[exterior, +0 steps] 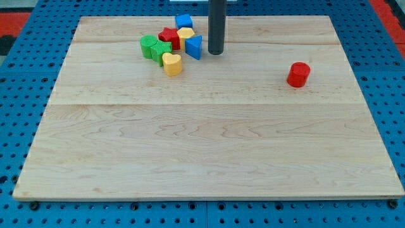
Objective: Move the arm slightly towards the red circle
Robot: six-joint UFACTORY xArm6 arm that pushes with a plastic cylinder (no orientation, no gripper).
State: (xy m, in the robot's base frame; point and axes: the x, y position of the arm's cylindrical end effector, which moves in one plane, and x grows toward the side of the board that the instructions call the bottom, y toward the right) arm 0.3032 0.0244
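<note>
In the camera view, the red circle (298, 74) stands alone toward the right edge of the wooden board (202, 152), somewhat nearer the far edge than the middle, well apart from everything else. My tip (216, 52) rests on the board close to the far edge, about midway across, so the red circle lies to the view's right of it and a little toward the view's bottom; that down-and-right line is the one a short approach would follow, by my reckoning, and nothing stands between the two. The rod rises straight up out of the top of the picture, upright; it carries no pincer, so there is nothing to release or clench. Just to the view's left of my tip sits the blue block (194, 46), seemingly not quite touching, with the cluster beyond it: yellow heart (171, 63), red star (169, 36), green blocks (154, 48), a second blue block (184, 21) and a yellow block (185, 34)
</note>
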